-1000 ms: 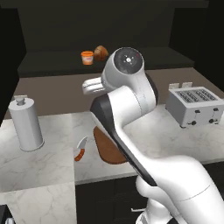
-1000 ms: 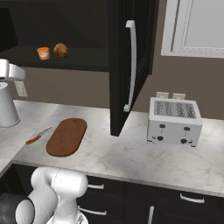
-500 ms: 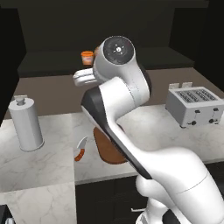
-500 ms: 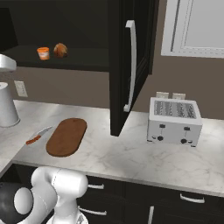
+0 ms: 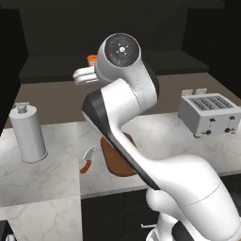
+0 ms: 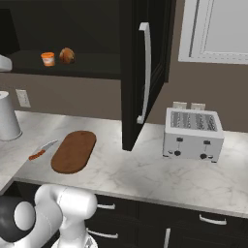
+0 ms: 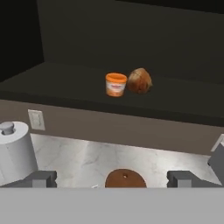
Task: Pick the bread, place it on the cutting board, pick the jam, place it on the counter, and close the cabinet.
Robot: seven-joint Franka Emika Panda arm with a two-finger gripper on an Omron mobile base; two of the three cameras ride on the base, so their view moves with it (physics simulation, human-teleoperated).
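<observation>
Cabinet stands open, its door swung out toward the room with the long silver handle facing the right base camera. Inside, on the dark shelf: the jam and the bread, side by side and just about touching, jam on the left as the hand camera sees it. Same pair appears small in the right base view, jam left of bread.

Gripper: the two dark fingertips sit wide apart at the bottom of the hand view, nothing between them. It hangs in the air well short of the shelf, pointed toward it (jam and bread lie near the middle of its view, higher up).

Counter: marble, veined. Cutting board lies flat on it, bare on top. A knife with an orange handle lies just beside the board's left end, apart from it. A grey canister stands upright further left, near the wall. A toaster sits to the right, well apart from the board.

In the left base view the arm's big white joint covers the middle of the shelf; a sliver of orange jam peeks out beside it.
</observation>
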